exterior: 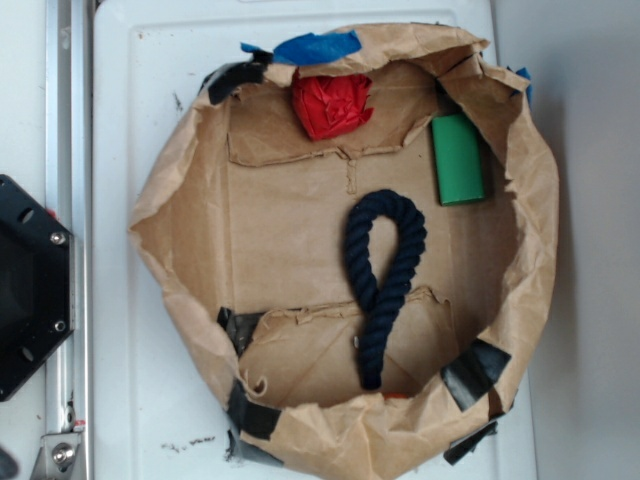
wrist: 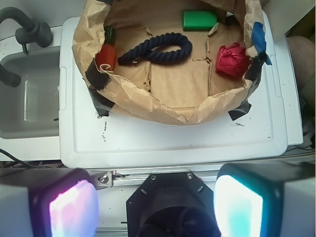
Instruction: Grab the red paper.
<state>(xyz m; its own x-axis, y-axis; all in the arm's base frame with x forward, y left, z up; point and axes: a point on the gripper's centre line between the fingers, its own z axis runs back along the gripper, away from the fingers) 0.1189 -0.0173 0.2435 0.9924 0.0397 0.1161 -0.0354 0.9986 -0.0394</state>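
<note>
The red paper [exterior: 332,105] is seen crumpled into a ball, resting inside the brown paper nest [exterior: 175,215] at its upper edge in the exterior view, tucked just below a strip of blue tape [exterior: 315,46]. In the wrist view the same red paper [wrist: 232,60] is found at the right side of the nest, close to the wall and near the blue tape [wrist: 260,39]. A dark blue rope [exterior: 383,275], bent into a loop, is laid across the middle of the nest floor, well apart from the ball. A green block [exterior: 458,158] is stood against the nest wall, near the ball but not touching it. An orange-red piece [wrist: 105,57] is glimpsed at the far end from the ball, partly hidden by the paper wall, but its shape can be seen as straight and carrot-like in the wrist view. The nest is carried on a white worktop [exterior: 120,120], and black tape [exterior: 475,370] is patched along the rim. The gripper [wrist: 155,200] is held wide open and empty, its two pads [wrist: 73,207] lit at the bottom of the wrist view, well clear of the nest and of the ball.
</note>
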